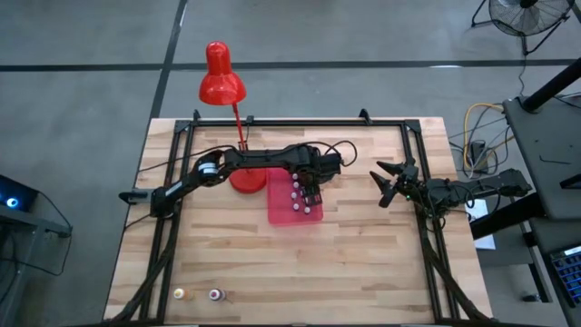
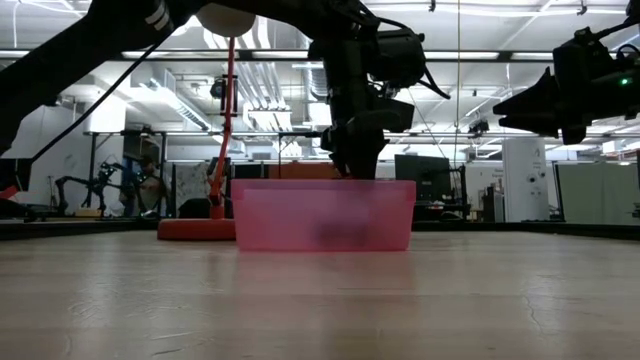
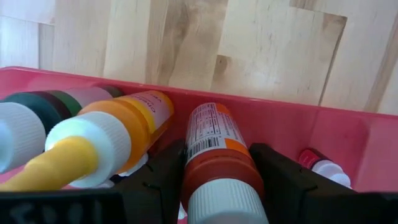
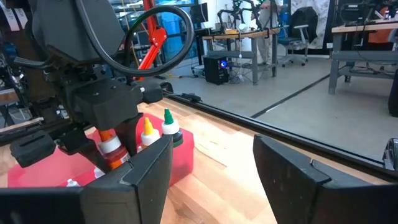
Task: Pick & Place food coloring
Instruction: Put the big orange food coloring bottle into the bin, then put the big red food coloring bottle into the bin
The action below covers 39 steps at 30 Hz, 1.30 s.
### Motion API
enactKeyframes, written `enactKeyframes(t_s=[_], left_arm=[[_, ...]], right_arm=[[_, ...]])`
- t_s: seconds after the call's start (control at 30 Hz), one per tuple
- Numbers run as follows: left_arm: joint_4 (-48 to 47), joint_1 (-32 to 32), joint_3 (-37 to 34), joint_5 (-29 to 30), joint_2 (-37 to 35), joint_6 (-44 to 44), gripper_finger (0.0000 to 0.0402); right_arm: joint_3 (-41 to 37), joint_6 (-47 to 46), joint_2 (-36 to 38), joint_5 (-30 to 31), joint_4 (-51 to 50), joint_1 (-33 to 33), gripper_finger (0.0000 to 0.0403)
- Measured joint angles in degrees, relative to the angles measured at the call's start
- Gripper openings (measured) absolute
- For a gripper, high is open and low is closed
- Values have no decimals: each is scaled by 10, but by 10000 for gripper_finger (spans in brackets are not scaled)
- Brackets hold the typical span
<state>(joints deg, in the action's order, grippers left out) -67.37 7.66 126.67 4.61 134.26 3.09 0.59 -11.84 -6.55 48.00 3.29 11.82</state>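
Observation:
A translucent pink tray (image 1: 280, 213) sits mid-table and holds several tiny food coloring bottles, among them an orange one with a white cap (image 3: 118, 134) and green- and yellow-tipped ones (image 4: 166, 127). My left gripper (image 1: 311, 189) reaches down into the tray from above and is shut on an orange-red bottle (image 3: 208, 127) with a white cap. My right gripper (image 1: 390, 183) hovers open near the table's right edge, clear of everything. Two more small bottles (image 1: 180, 294) (image 1: 215, 294) stand at the table's near left edge. My left gripper pinches the orange-red bottle between its two fingers, on the dark band just below the white cap (image 3: 193, 169). The fingers come steeply from above. The bottle stands steep, cap toward the wrist and bottom end down inside the tray. Whether its bottom touches the tray floor does not show.
A red desk lamp (image 1: 223, 84) stands with its base (image 1: 245, 182) right beside the tray's left side. A black frame (image 1: 272, 124) runs round the table top. Bare wood lies between the tray and the near edge.

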Motion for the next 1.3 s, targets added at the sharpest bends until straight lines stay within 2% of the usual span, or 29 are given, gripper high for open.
enactKeyframes(t_s=[0.13, 0.43, 0.6, 0.8, 0.9, 1.07, 1.2, 1.3], left_arm=[[1, 0, 0, 0, 0, 0, 156], [1, 0, 0, 0, 0, 0, 224], [-13, 0, 4, 0, -2, 0, 227], [-58, -2, 51, 6, -3, 1, 227], [-88, -5, 83, 30, -3, 1, 227], [-107, -21, 71, 93, -52, 6, 227], [-130, -44, 72, 120, -90, 42, 227], [-169, -67, 72, 124, -114, 114, 227]], right_arm=[[0, 0, 0, 0, 0, 0, 215], [0, 0, 0, 0, 0, 0, 215], [0, 0, 0, 0, 0, 0, 215], [0, 0, 0, 0, 0, 0, 215], [0, 0, 0, 0, 0, 0, 215], [0, 0, 0, 0, 0, 0, 215], [0, 0, 0, 0, 0, 0, 215], [0, -1, 0, 0, 0, 0, 215]])
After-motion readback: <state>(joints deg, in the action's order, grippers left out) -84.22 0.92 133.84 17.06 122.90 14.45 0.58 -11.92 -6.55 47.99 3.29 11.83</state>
